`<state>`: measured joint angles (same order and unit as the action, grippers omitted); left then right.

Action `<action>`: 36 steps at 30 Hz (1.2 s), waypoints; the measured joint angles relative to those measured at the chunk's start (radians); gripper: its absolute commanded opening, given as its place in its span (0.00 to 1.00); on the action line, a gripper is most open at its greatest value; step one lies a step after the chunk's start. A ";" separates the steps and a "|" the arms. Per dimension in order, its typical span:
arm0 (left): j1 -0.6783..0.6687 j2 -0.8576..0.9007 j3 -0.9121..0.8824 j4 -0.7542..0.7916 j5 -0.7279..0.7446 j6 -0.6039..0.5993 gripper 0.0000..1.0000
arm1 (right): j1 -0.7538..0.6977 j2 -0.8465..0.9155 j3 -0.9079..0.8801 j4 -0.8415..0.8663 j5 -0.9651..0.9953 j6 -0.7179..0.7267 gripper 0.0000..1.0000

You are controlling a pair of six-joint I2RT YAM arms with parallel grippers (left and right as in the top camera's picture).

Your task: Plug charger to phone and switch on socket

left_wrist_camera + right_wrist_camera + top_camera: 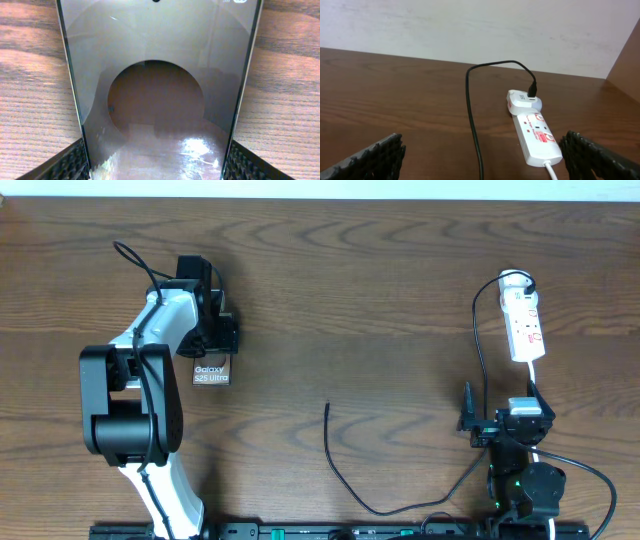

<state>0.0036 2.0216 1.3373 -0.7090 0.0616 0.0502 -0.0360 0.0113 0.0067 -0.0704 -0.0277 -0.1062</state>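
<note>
The phone [211,372] lies flat on the wooden table at the left, with its lettered end showing below my left gripper [212,340]. In the left wrist view the phone [155,75] fills the frame, and the left gripper [155,167] has both fingers against its long edges. The charger [345,480] runs from the white plug on the socket [525,328] down and across the front. Its connector tip [327,407] lies free mid-table. My right gripper [503,415] is open and empty, just in front of the socket [536,132].
The socket's white cord [535,375] runs toward the right arm base. A pale wall [470,25] stands behind the table's far edge. A wooden side panel [627,60] rises at the far right.
</note>
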 measured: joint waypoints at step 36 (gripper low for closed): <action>0.000 0.000 0.000 0.000 0.000 0.000 0.49 | 0.000 0.000 0.000 0.000 0.000 0.000 0.99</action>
<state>0.0036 2.0212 1.3373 -0.7094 0.0616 0.0498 -0.0360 0.0113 0.0067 -0.0704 -0.0277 -0.1062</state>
